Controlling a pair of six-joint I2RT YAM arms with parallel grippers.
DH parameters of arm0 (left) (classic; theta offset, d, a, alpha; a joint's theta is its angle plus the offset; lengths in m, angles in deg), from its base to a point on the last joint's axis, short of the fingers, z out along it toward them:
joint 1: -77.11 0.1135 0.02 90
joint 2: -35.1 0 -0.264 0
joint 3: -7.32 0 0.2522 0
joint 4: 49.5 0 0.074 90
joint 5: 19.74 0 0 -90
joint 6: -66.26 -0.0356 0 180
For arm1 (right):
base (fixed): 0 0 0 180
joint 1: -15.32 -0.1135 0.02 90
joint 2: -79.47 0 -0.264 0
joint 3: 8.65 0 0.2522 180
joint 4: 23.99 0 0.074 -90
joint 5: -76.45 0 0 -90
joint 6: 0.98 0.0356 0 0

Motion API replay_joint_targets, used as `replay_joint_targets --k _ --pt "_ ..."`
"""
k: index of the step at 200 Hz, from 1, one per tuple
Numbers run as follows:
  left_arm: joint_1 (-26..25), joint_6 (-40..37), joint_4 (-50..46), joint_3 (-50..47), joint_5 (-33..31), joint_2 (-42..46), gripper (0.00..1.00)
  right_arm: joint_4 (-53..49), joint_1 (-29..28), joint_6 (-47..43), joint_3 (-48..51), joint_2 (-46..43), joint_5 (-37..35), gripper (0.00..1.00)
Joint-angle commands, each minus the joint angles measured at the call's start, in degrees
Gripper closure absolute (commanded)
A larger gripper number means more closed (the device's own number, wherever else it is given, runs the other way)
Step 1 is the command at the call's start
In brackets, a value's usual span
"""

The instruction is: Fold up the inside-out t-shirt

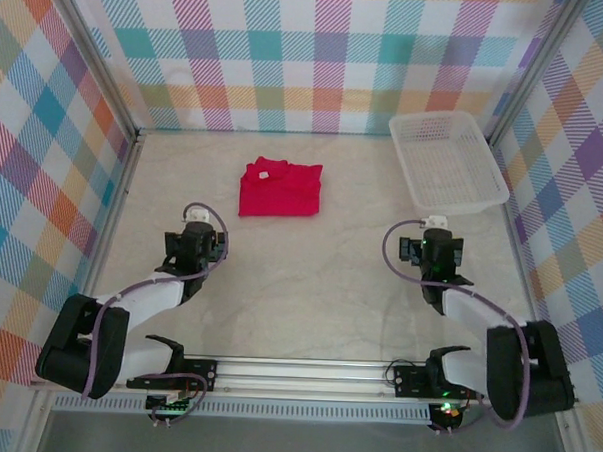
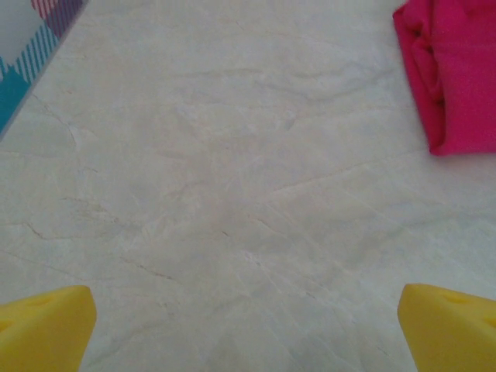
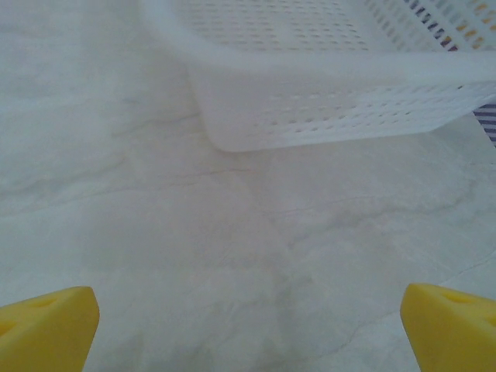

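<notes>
**Left pincer** (image 1: 202, 222): fingers are spread wide and nothing is held; it is poised over the bare counter (image 1: 309, 276).

**Right pincer** (image 1: 438, 230): it is likewise spread and empty, and pointed toward the white basket (image 1: 463, 206) at the far right.

**Inside-out t-shirt** (image 1: 280, 189): it is laid on the counter as a compact red bundle, far and to the right of the left pincer and well apart from the right one. The long axis is judged to run left to right. The left arm is judged the nearer for any coming grasp.

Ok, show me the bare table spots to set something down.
Widest: the table between left hand and right hand, nearer than the shirt. Also the gap between shirt and basket, and left of the shirt. Crowded: far right, by the basket.
</notes>
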Motion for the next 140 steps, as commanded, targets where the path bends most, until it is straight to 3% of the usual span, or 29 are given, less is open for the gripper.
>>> replay_joint_targets --k 1,10,18,40,51,68,75,84,94,140 --pt "2.2 -1.2 13.4 -2.2 0.3 -0.9 0.00 17.0 2.0 -0.4 0.2 5.0 5.8 0.00" --pt "3.1 -1.6 16.3 -2.7 2.1 -1.6 0.00 21.9 2.6 -0.5 -0.3 8.0 6.5 0.00" --pt "4.0 -1.4 18.8 -2.9 2.9 -2.7 0.00 18.0 3.7 2.0 -3.1 9.5 7.8 0.00" --pt "5.6 -1.8 23.4 -1.5 4.2 -7.4 0.00 24.2 5.2 1.6 -4.1 16.6 14.3 0.00" --pt "7.1 0.8 23.4 -0.2 5.6 -9.5 0.00 21.2 6.3 2.3 -4.5 15.3 16.3 0.01" --pt "8.6 1.7 29.8 0.2 8.2 -16.1 0.00 28.2 7.3 3.6 -1.3 17.2 16.8 0.00" --pt "8.7 1.2 26.0 1.7 11.1 -16.5 0.00 33.8 7.3 3.6 -0.2 19.3 15.5 0.00" --pt "9.2 1.2 28.0 1.4 12.1 -18.2 0.00 28.1 7.3 4.6 -1.3 17.6 14.7 0.00" --pt "9.8 2.0 31.6 0.1 11.3 -19.0 0.00 31.5 7.4 4.2 -0.9 18.9 14.4 0.00" --pt "9.7 1.8 29.9 0.6 11.3 -18.7 0.00 29.2 7.4 4.4 -1.4 18.1 14.6 0.00"
